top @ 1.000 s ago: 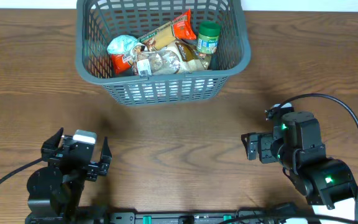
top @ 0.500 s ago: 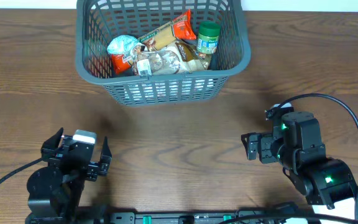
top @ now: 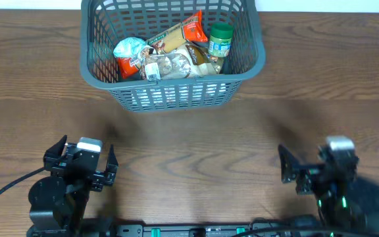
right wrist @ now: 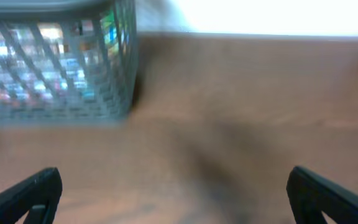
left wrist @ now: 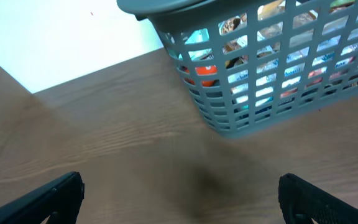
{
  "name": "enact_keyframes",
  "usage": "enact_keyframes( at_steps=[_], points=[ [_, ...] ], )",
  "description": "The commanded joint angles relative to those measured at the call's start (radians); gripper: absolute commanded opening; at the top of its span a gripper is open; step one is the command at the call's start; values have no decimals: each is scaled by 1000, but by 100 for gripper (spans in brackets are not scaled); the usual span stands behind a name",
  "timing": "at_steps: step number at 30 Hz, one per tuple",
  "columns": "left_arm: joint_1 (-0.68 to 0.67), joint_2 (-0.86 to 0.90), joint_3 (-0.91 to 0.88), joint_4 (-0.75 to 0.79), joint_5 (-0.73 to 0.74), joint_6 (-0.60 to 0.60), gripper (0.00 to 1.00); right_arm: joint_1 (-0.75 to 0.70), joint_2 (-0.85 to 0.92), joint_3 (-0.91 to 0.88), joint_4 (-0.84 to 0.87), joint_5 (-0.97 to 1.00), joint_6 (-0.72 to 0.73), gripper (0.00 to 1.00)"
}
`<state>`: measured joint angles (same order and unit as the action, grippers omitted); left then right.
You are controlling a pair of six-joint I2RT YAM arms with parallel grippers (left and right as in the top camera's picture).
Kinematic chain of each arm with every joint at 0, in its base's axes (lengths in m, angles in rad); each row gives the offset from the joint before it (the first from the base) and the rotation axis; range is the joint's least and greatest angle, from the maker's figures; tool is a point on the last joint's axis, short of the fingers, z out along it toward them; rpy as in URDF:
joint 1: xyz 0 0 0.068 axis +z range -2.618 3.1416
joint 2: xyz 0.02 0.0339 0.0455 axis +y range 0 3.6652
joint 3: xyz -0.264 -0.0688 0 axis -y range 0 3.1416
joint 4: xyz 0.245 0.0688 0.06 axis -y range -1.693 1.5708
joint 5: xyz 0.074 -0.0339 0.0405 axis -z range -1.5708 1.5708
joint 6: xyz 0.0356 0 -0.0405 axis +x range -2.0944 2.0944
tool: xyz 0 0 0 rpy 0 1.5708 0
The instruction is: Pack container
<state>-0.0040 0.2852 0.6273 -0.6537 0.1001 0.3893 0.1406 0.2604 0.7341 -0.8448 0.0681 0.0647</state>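
The container [top: 176, 95], a grey-blue slotted basket, stands on the wooden table [top: 189, 131] at the far side, slightly left of centre, well apart from both arms. Inside it lie several snack packets: a pale blue and white one [top: 129, 47] at the left, a long yellowish packet [top: 170, 39] slanting across the middle, a red packet [top: 194, 27] toward the far right, and a clear bag of brown pieces [top: 173, 64] near the front wall. A jar with a green lid [top: 220, 39] stands upright in the right end of the basket

The left pincer [left wrist: 180, 186] is held high at the near left of the table, its two dark fingers spread wide with nothing between them; its wrist camera sees the basket's corner up and to the right, with bare wood below. The right pincer [right wrist: 173, 180] is at the near right, also spread wide and holding nothing. It appears blurred from overhead, and its own view is smeared too, showing the basket at the upper left and bare table ahead
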Motion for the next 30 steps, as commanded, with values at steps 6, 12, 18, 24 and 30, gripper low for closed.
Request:
enact_keyframes(
  at_steps=[6,12,18,24,30],
  points=[
    [-4,-6,-2,0,-8,-13,99,-4,-233,-456,376,-13,-6,99],
    [-4,-6,-2,0,-8,-13,98,49,-256,-636,724,38,-70,99],
    [-4,-6,-2,0,-8,-13,98,46,-256,-730,869,67,-161,99],
    [-4,-6,-2,0,-8,-13,98,-6,-256,-729,774,5,-156,99],
    [-4,-6,-2,0,-8,-13,99,-48,-256,-729,769,-72,-97,99]
  ],
)
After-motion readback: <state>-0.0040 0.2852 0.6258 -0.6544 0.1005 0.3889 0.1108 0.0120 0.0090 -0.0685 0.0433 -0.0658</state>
